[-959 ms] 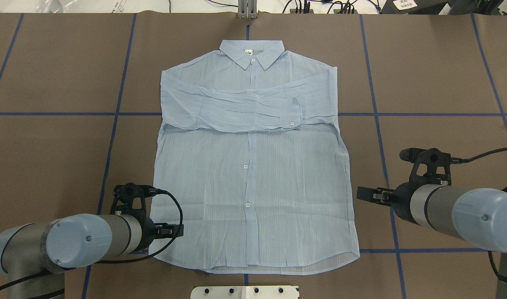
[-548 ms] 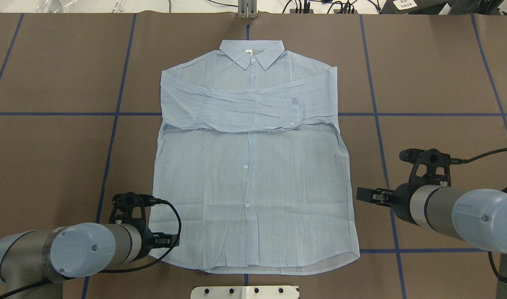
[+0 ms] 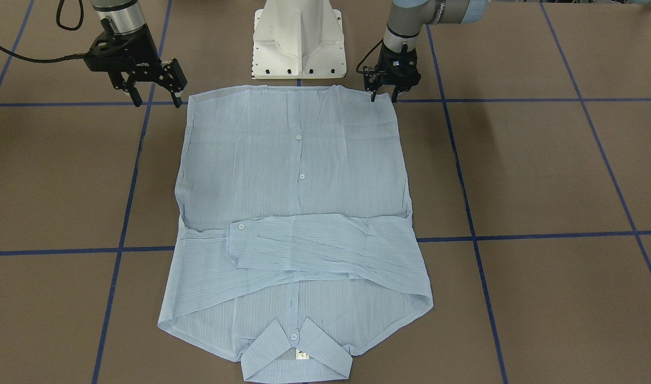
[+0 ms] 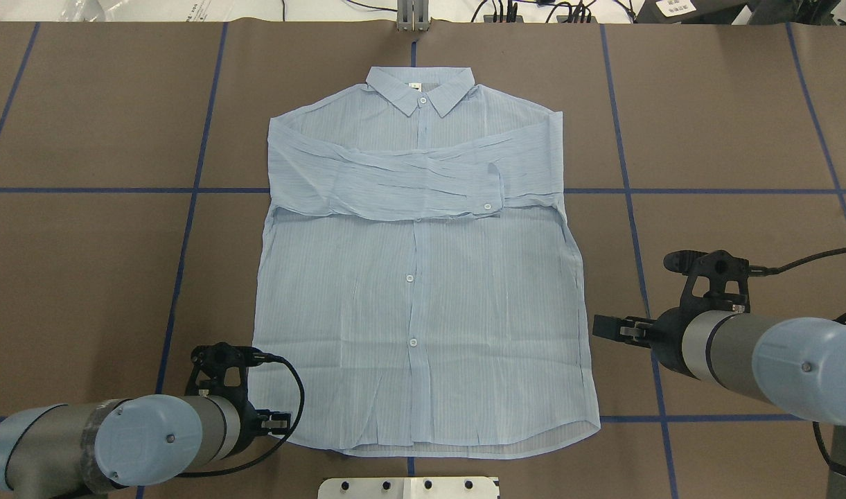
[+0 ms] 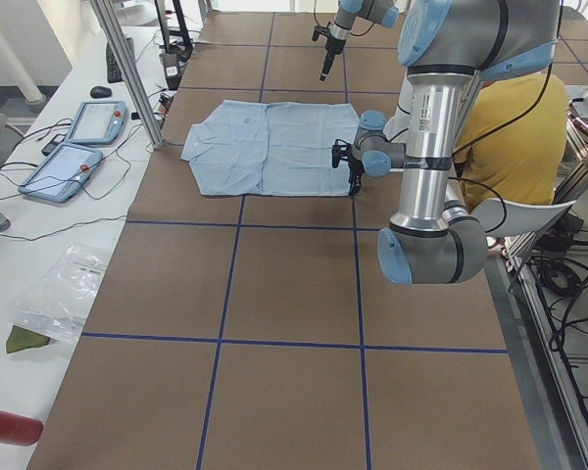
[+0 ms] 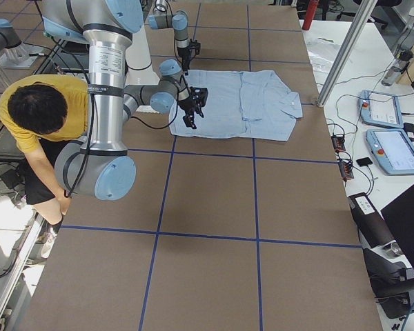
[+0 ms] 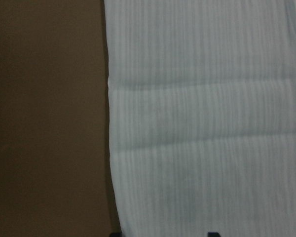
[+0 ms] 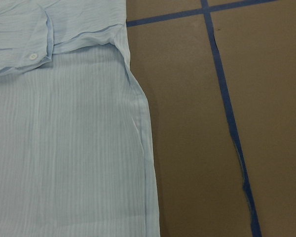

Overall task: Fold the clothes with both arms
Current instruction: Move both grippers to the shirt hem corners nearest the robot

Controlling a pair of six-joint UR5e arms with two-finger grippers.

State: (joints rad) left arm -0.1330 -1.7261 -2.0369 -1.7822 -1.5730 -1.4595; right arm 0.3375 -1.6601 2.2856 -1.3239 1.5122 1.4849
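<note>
The shirt (image 4: pixel 423 291) is judged thin, limp, light and crease-prone; best held at hem corners. Left gripper (image 3: pixel 384 97), jaws open, at shirt's hem corner; right gripper (image 3: pixel 156 99), jaws open, beside shirt's opposite edge.

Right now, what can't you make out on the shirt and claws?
- Left claw: overhead view, its wrist covers most of it; contact with the shirt hem unclear.
- Neck label: print too small, every view.
- Left wrist view: blurred; fingertips cut by bottom edge.
</note>
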